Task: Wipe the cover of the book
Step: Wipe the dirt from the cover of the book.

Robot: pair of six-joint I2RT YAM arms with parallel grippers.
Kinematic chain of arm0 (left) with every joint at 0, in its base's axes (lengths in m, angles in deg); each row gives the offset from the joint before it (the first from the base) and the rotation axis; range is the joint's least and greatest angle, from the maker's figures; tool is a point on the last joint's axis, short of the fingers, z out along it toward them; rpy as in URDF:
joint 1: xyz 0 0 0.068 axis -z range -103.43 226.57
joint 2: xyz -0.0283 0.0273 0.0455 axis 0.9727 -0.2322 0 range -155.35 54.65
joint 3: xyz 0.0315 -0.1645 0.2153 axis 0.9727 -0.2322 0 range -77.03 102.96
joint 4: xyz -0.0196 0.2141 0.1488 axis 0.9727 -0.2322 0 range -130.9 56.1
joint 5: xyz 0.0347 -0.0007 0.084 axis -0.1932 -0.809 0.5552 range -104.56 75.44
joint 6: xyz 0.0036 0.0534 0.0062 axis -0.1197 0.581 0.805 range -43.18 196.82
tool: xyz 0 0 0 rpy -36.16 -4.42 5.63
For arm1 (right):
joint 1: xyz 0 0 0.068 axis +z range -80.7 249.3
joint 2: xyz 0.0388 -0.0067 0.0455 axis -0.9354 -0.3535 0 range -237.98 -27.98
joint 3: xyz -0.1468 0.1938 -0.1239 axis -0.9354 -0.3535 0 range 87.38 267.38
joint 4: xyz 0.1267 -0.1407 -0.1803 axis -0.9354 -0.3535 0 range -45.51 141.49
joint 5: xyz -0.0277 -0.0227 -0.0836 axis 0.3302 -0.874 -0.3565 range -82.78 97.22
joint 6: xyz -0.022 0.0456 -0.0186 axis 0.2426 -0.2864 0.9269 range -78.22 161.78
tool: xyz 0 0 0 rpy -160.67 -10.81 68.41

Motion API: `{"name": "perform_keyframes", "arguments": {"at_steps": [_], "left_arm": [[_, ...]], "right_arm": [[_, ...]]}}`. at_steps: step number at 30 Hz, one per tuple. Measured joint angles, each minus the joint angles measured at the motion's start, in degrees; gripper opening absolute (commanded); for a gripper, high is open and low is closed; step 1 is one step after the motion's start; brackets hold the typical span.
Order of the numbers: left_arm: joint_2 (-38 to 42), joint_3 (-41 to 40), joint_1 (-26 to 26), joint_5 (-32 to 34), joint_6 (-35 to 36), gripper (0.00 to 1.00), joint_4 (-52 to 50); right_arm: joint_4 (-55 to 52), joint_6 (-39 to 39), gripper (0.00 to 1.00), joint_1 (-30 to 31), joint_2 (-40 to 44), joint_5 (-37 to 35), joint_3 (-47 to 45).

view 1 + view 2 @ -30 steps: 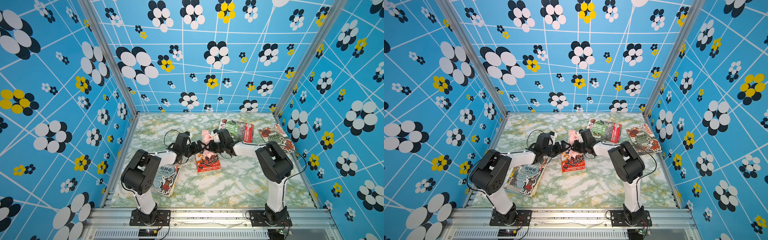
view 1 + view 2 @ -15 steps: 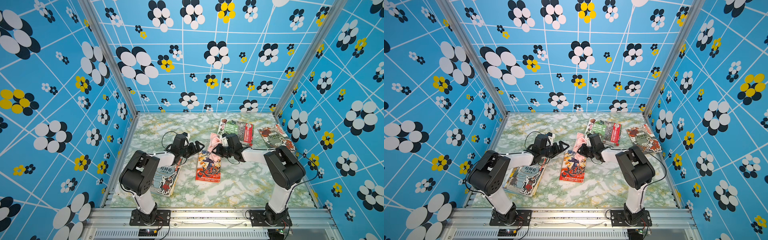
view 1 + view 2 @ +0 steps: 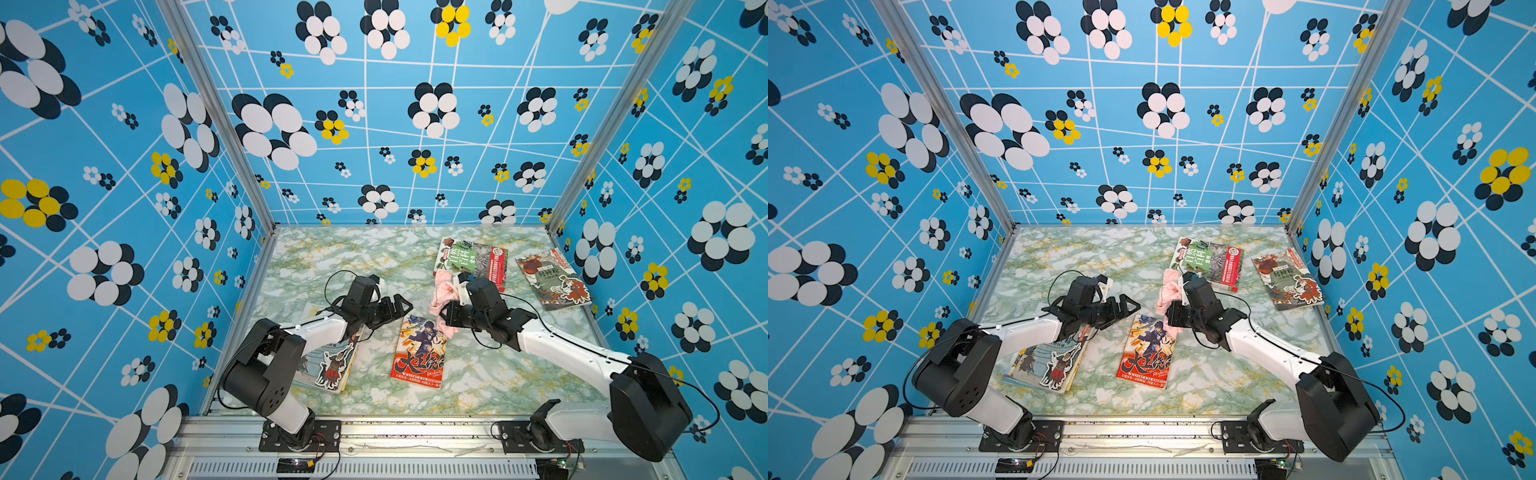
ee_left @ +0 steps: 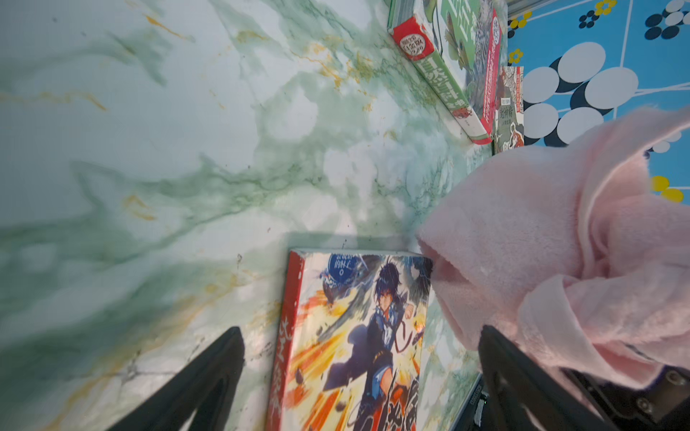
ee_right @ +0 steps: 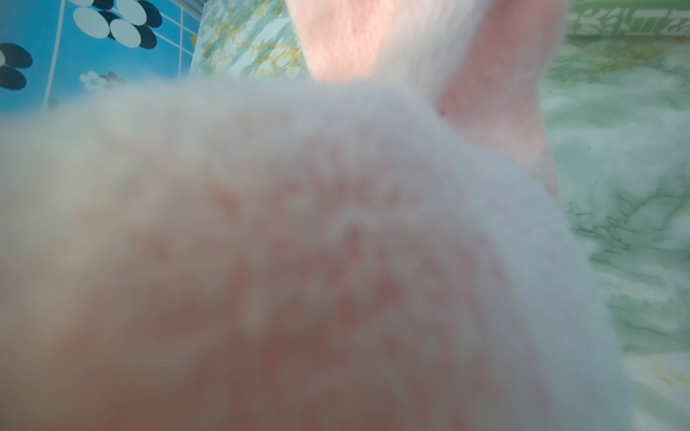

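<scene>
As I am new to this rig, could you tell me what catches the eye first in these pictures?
Blue walls with black, white and yellow flowers surround the marbled table. At its middle lies a red book; the right gripper, shut on a pink cloth, sits at its far corner. The left gripper stands open nearby.

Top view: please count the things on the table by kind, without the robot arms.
Books: 4 (red book, green book, grey book, beige book)
Cloths: 1 (pink cloth)
Total: 5
</scene>
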Motion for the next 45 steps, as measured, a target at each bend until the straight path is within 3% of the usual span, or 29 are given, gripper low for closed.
{"name": "perform_keyframes", "arguments": {"at_steps": [3, 6, 12, 17, 24, 27, 35, 41, 45], "left_arm": [[2.86, -3.23, 1.46, 0.46, -0.09, 0.99, -2.25], [6.03, -7.78, 2.45, 0.76, -0.87, 0.99, -3.06], [9.18, -11.3, 2.38, 1.64, -1.16, 0.99, -3.72], [9.09, -11.28, 2.38, 1.16, -2.32, 0.99, -2.45], [9.46, -11.41, 2.56, 1.01, -3.58, 0.99, -0.28], [10.86, -11.65, 2.56, 1.51, -3.54, 0.99, -0.33], [14.12, -12.83, 2.49, 3.02, -3.54, 0.99, -0.79], [13.38, -12.72, 2.49, 3.13, -3.5, 0.99, -1.57], [11.93, -12.02, 2.49, 2.99, -3.5, 0.99, -1.77]], "right_arm": [[-2.16, 0.44, 0.0, 6.23, 1.14, 0.24, -1.99], [-0.17, -1.2, 0.0, 11.91, 0.79, 4.79, -7.02], [6.78, -5.09, 0.0, 15.1, -3.08, 12.81, -12.59], [12.76, -5.31, 0.0, 11.96, -11.58, 16.44, -9.55], [28.63, -9.2, 0.0, -1.6, -23.54, 24.3, -5.64], [31.76, -10.86, 0.0, -2.03, -25.92, 25.18, -4.31], [33.16, -11.5, 0.0, 9.05, -19.65, 27.43, -12.81], [21.57, -10.01, 0.0, 2.38, -8.07, 24.92, -18.27], [15.5, -9.05, 0.0, -2.14, -8.33, 21.62, -14.56]]}}
